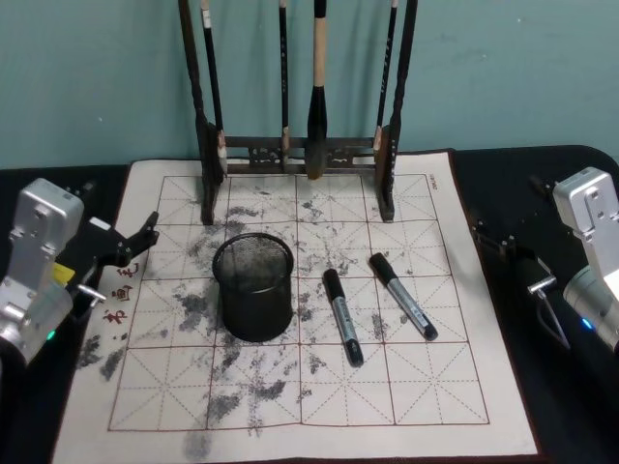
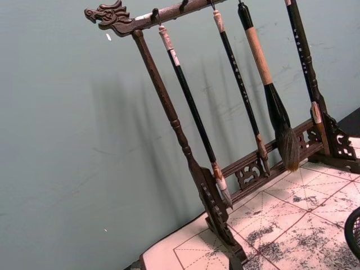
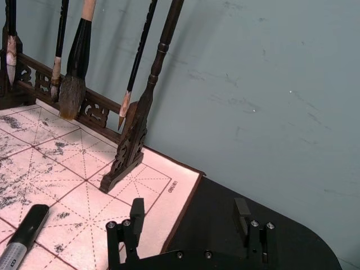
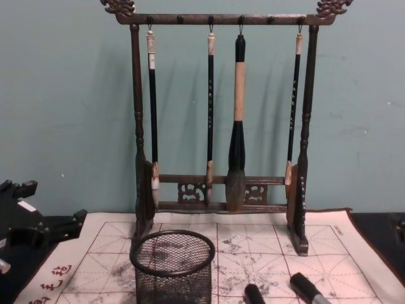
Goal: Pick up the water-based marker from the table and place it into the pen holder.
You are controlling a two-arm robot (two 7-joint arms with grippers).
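Two black markers with grey barrels lie on the ink-stained grid mat (image 1: 435,406), one (image 1: 341,316) just right of the pen holder and the other (image 1: 402,295) farther right. Their cap ends show in the chest view (image 4: 254,294) (image 4: 304,288), and one marker (image 3: 22,239) appears in the right wrist view. The pen holder (image 1: 253,290) (image 4: 173,266), a black mesh cup, stands upright near the mat's middle with nothing showing inside it. My left gripper (image 1: 137,242) (image 4: 44,221) is open at the mat's left edge. Open too, my right gripper (image 1: 498,244) (image 3: 188,211) hovers over the black table off the mat's right edge.
A tall dark wooden brush rack (image 1: 300,155) (image 4: 218,202) with several hanging brushes stands across the back of the mat, in front of a teal wall. Black tabletop (image 1: 542,193) flanks the mat on both sides.
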